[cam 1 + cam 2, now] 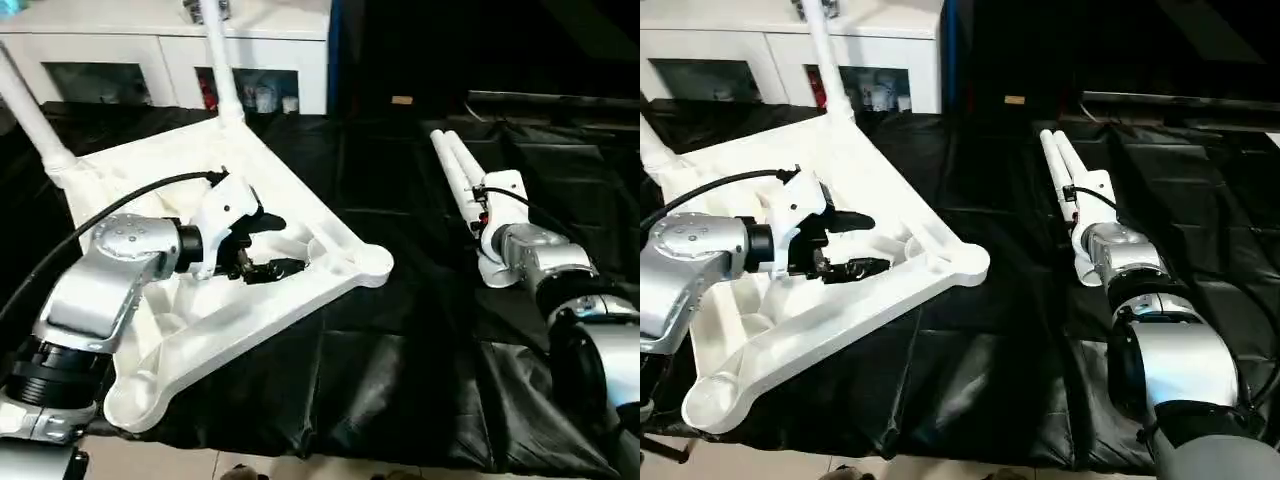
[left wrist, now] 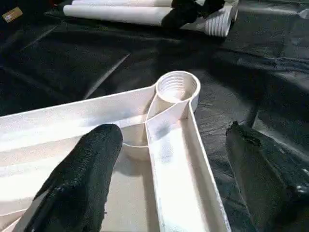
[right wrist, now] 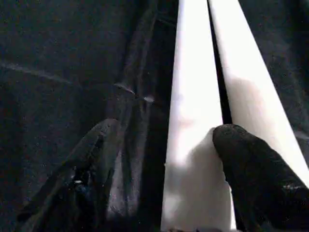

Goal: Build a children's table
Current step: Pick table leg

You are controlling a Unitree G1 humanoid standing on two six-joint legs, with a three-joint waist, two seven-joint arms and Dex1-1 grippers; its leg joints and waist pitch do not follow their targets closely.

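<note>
- Presently the tabletop point(image 1: 300, 215) lies ribbed underside up on the black-covered desk point(image 1: 400, 350), at 9 o'clock in the head views.
- Two legs stand already seated in its far corners: one leg point(image 1: 222, 70) at 11 o'clock, another leg point(image 1: 30, 115) at 10 o'clock.
- Near corner socket point(image 1: 372, 262) toward centre stands open; threads visible inside it in the left wrist view point(image 2: 177, 87).
- Left hand point(image 1: 268, 245) hovers over the ribbed interior, just at 9 o'clock of that socket; fingers spread wide, nothing between them.
- Two loose legs point(image 1: 455, 160) lie side by side, touching, on the desk at 2 o'clock.
- Right hand point(image 3: 164, 169) sits over the near ends of the loose legs; fingers apart, one finger point(image 3: 256, 174) over the nearer leg, the other on the cloth side. Contact: cannot tell.
- White glass-door cabinet point(image 1: 170, 50) at 11 o'clock beyond the desk.
</note>
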